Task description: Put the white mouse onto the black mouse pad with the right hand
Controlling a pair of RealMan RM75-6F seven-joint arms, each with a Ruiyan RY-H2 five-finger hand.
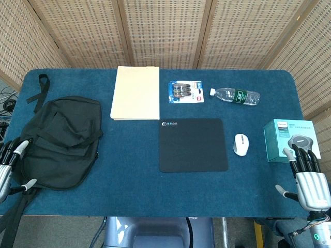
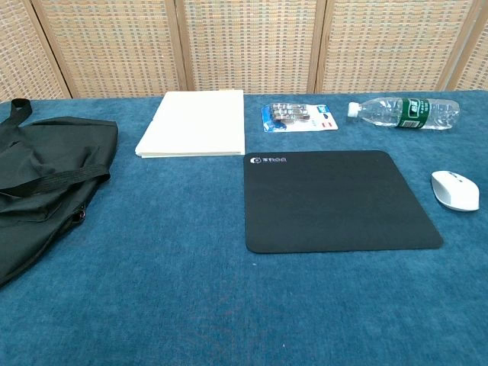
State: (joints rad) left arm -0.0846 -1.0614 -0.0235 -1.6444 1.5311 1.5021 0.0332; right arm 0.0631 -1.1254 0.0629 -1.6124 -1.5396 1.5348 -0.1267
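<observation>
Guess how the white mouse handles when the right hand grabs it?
The white mouse is probably light and rigid. Its smooth domed shell may slip between fingers. Its flat base on the blue cloth suggests sliding, not rolling. The right hand is apart from it.

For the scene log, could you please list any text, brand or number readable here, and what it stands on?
None can be read for sure.
black mouse pad: small white logo at its far left corner, too blurred.
water bottle: green label, illegible.
blue blister pack: print too small.
teal box: print too small.
</observation>
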